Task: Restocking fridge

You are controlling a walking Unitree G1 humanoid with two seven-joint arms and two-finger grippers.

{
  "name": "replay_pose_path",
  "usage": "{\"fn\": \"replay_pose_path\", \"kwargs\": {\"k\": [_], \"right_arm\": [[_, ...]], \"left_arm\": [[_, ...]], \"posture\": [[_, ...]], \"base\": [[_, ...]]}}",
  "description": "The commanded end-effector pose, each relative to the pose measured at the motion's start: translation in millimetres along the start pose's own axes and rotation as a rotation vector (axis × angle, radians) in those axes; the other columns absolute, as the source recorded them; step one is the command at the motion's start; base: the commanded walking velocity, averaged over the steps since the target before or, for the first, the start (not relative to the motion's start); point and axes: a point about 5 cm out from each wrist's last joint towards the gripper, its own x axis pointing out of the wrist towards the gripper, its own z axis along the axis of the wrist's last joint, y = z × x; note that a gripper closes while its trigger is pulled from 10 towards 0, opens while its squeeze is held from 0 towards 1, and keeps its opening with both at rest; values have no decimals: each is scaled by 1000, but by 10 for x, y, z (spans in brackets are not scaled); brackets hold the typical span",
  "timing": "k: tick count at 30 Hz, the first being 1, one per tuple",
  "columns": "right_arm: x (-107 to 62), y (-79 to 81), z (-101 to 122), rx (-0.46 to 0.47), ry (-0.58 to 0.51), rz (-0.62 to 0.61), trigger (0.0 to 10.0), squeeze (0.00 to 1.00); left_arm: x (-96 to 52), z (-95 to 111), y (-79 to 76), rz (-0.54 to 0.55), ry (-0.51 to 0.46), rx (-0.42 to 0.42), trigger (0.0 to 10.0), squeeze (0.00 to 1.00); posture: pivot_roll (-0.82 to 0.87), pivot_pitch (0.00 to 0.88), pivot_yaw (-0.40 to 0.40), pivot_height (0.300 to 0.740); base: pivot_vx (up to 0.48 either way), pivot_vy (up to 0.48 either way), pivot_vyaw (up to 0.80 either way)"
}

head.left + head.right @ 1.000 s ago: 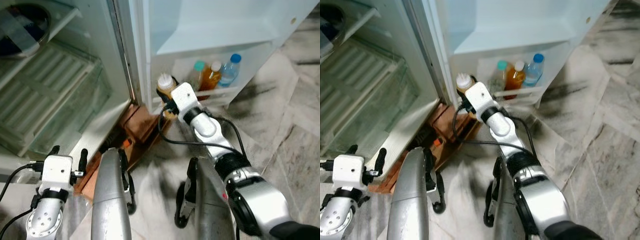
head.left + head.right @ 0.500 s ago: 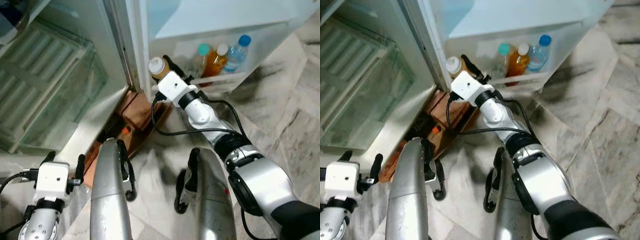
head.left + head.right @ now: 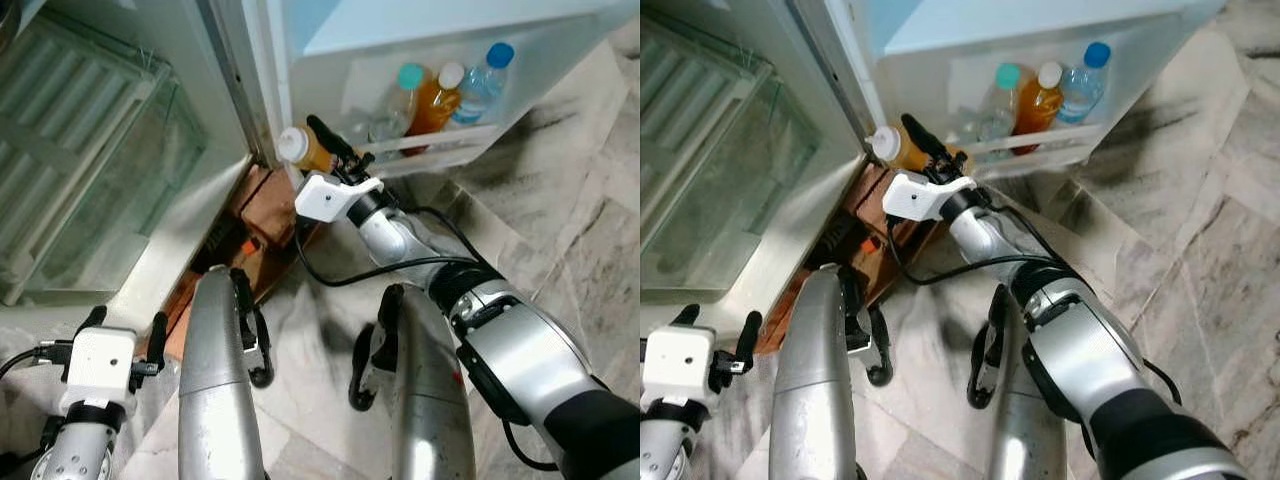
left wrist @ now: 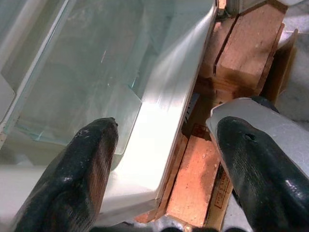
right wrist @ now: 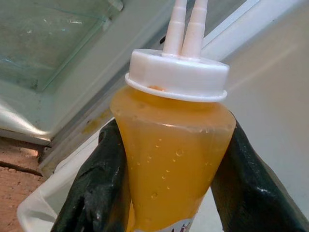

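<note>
Marble floor (image 3: 560, 200) spreads grey and veined beneath an open fridge, seen from above. At the foot of the fridge body sits a clear glass-fronted drawer (image 3: 110, 190), and under its edge lie reddish wooden blocks (image 3: 265, 205).

To the right, the open door's bottom shelf (image 3: 440, 150) holds three upright bottles — one with a teal cap (image 3: 408, 85), an amber one with a white cap (image 3: 440, 100), and a clear one with a blue cap (image 3: 485, 80).

The right gripper (image 3: 320, 148) reaches toward the shelf's near end, its two black fingers (image 5: 99, 188) clamped on either side of a sauce bottle (image 3: 300, 150) of orange liquid with a white twin-nozzle cap, tilted over just beside the door's hinge edge.

The left gripper (image 3: 125, 325) hangs low by the robot's leg, fingers wide apart and holding nothing — facing the drawer and blocks.
</note>
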Motion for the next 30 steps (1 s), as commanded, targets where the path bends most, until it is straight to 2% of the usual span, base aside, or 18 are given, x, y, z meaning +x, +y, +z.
{"fn": "replay_pose_path", "kwargs": {"k": [1, 5, 10, 19, 20, 22, 24, 25, 26, 27, 29, 30], "right_arm": [[184, -222, 174, -39, -100, -112, 10000, 0], [215, -310, 177, -53, -101, -171, 10000, 0], [278, -522, 206, -47, -117, -275, 10000, 0], [344, -674, 292, -7, -161, -338, 10000, 0], [311, -599, 231, 0, -119, -313, 10000, 0], [293, -562, 201, 1, -100, -299, 10000, 0], [188, -397, 53, 28, 0, -243, 10000, 0], [188, -397, 53, 28, 0, -243, 10000, 0], [102, -263, -35, 35, 60, -197, 10000, 0], [102, -263, -35, 35, 60, -197, 10000, 0], [1, -97, -108, 26, 115, -148, 10000, 0], [-12, -75, -115, 27, 122, -143, 10000, 0]], "left_arm": [[-85, -65, -9, -12, 51, 12, 10000, 0], [-104, -65, -20, -13, 57, 12, 10000, 0], [-113, -68, 10, -4, 62, 15, 10000, 0], [-138, -72, 5, 1, 67, 15, 10000, 0], [-138, -84, -14, -4, 71, 13, 10000, 0], [-138, -88, -21, -6, 73, 12, 10000, 0], [-131, -85, -40, -11, 71, 11, 10000, 0], [-131, -85, -40, -11, 71, 11, 10000, 0], [-130, -79, -44, -12, 70, 11, 10000, 0], [-130, -79, -44, -12, 70, 11, 10000, 0], [-142, -85, -47, -13, 74, 10, 10000, 0], [-143, -88, -50, -14, 75, 10, 10000, 0]], "posture": [[292, 517, 3, 573], [296, 521, 3, 573], [304, 521, -1, 573], [304, 517, -3, 573], [299, 515, -2, 573], [299, 515, -2, 573], [298, 519, -5, 573], [298, 519, -5, 573], [307, 521, -6, 573], [307, 521, -6, 573], [309, 529, -6, 573], [309, 529, -6, 573]], "base": [[0, 0, 0], [0, 0, 0], [0, 0, 0], [0, 0, 0], [0, 0, 0], [0, 0, 0], [0, 0, 0], [0, 0, 0], [0, 0, 0], [0, 0, 0], [0, 0, 0], [0, 0, 0]]}}
